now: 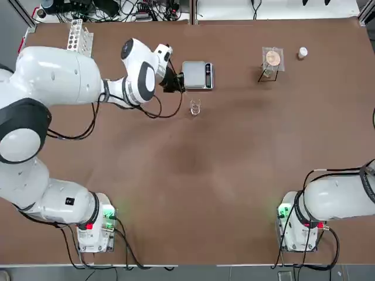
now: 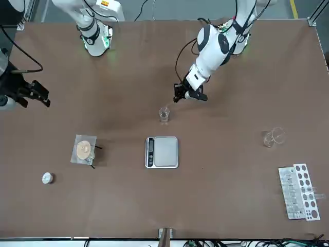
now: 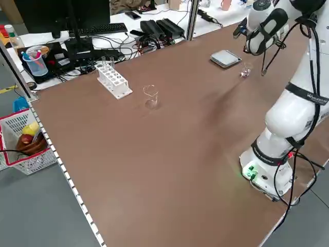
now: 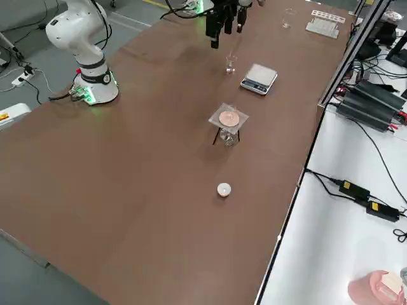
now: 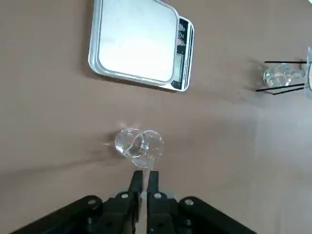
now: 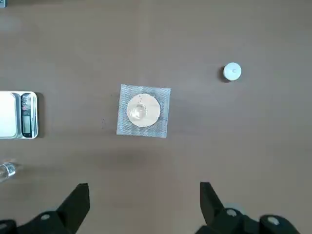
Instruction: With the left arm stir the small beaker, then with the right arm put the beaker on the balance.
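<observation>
Black left gripper (image 5: 146, 174), glass rod (image 5: 150, 165), clear beaker (image 5: 139, 147)

Small beaker (image 5: 139, 147) near balance (image 5: 139, 41), gripper (image 5: 146, 176) shut

Right arm (image 1: 343, 198) cut by top view's edge (balance (image 6: 9, 115) too, right wrist view).

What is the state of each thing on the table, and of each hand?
Left hand: shut on thin clear rod, near beaker
Right hand: open, empty, above table
Small beaker: upright, off balance
Balance: flat, pan bare
Stand: upright, disc on top
Larger glass: upright
Rack: standing
</observation>
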